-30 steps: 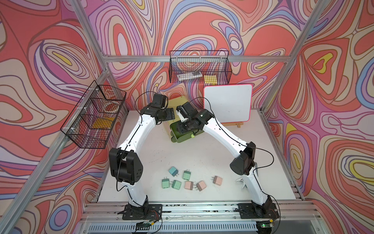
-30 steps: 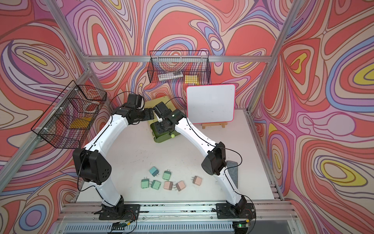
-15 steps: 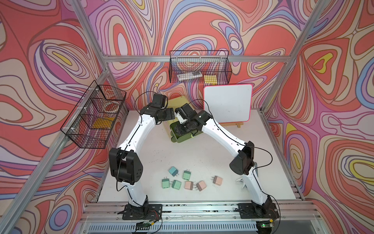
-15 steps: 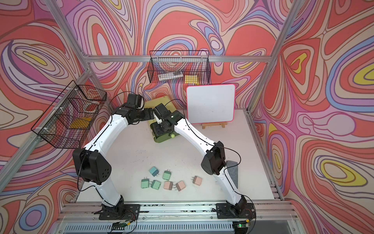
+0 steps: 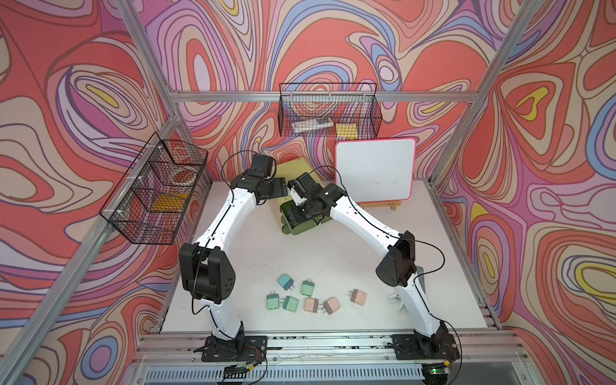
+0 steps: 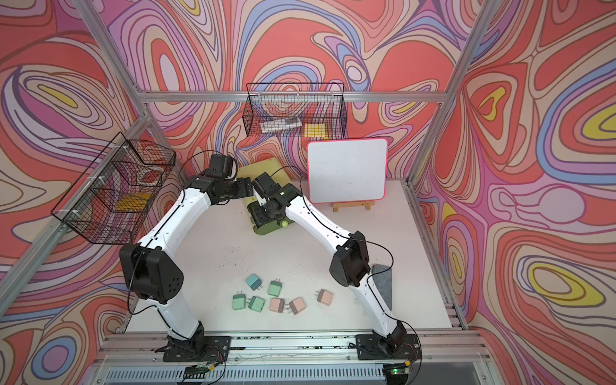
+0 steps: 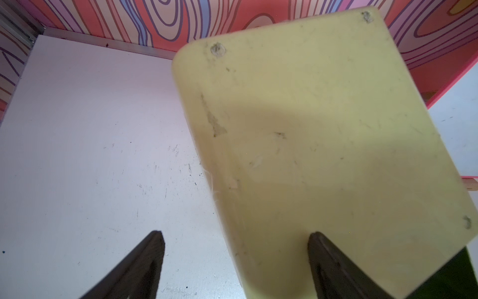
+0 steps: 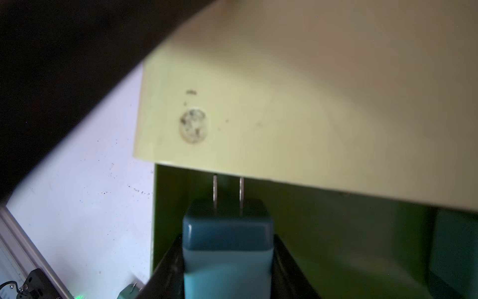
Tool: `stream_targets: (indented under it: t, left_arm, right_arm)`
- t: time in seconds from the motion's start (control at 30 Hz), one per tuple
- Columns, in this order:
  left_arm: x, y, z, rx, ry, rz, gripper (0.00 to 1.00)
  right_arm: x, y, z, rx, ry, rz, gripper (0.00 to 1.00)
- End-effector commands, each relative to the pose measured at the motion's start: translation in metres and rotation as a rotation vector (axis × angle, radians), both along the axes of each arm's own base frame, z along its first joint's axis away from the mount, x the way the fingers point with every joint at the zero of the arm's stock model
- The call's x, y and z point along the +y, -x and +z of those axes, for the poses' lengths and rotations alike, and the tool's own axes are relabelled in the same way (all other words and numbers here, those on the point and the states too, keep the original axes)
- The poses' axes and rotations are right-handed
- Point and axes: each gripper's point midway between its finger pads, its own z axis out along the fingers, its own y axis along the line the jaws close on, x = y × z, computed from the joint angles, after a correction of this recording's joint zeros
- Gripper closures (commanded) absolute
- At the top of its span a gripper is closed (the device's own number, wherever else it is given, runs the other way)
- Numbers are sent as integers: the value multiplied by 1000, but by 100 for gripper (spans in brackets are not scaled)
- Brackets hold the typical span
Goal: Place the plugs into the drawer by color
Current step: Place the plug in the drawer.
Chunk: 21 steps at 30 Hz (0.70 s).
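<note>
The drawer [image 5: 299,228], a lime-yellow chest with olive drawers, sits at the back middle of the table. My right gripper [image 8: 227,259] is shut on a teal-blue plug [image 8: 227,227], prongs pointing into an open olive compartment [image 8: 336,233] under the chest's yellow edge. My left gripper [image 7: 235,235] is open and straddles the chest's yellow panel [image 7: 323,129]: one finger is over that panel, the other over the table. Several plugs lie near the front: one teal-blue [image 5: 285,281], three mint green [image 5: 307,288] and three pinkish-beige [image 5: 331,305].
A whiteboard on a small easel [image 5: 375,173] stands right of the chest. Black wire baskets hang on the back wall [image 5: 328,113] and the left wall [image 5: 156,193]. A white clip [image 5: 396,298] lies by the right arm's base, and a grey pad [image 6: 383,283] behind it.
My right arm has edged slightly leftward over the chest with the teal-blue plug still in its grip. The left arm and the plugs on the table have stayed put.
</note>
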Motion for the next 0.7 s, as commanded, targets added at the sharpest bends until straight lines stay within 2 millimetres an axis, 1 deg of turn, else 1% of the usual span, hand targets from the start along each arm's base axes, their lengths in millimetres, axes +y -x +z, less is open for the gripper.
stream_targets:
  t: [0.0, 0.43, 0.67]
  left_arm:
    - [4, 6, -16, 63, -16, 2, 14]
    - [3, 5, -15, 58, -13, 0, 14]
    - [3, 7, -13, 55, -15, -2, 14]
  right_arm:
    - [1, -1, -8, 10, 3, 13, 66]
    - [1, -1, -12, 17, 8, 17, 63]
    - [2, 0, -12, 24, 2, 24, 58]
